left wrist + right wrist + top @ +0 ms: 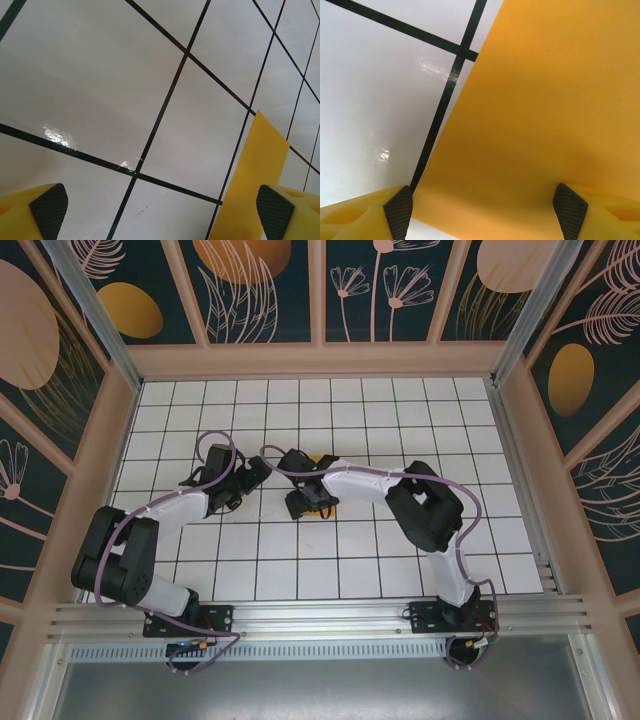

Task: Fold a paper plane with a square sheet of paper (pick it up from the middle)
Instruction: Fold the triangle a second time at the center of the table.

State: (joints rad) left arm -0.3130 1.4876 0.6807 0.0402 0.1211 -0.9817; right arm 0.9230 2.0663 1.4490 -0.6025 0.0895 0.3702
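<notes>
Orange-yellow square sheet of paper [545, 100] is what this job turns on, and it lies flat near the middle of the white tiled tabletop [300, 410], pressed down on the black grid lines. The right gripper [482, 212] hangs low over that middle spot with the sheet spread beneath it. Its jaws are parted, one on each side, clamping nothing. The left gripper [161, 212] sits to the left of the tabletop's middle over bare tile, jaws spread wide and empty, with a corner of the sheet poking in just beside its right finger.

From where I stand, little looks done: the paper is just folded in half with no pointed dart shape. Whether any other crease is in it I cannot tell. The later folds seem to remain.
</notes>
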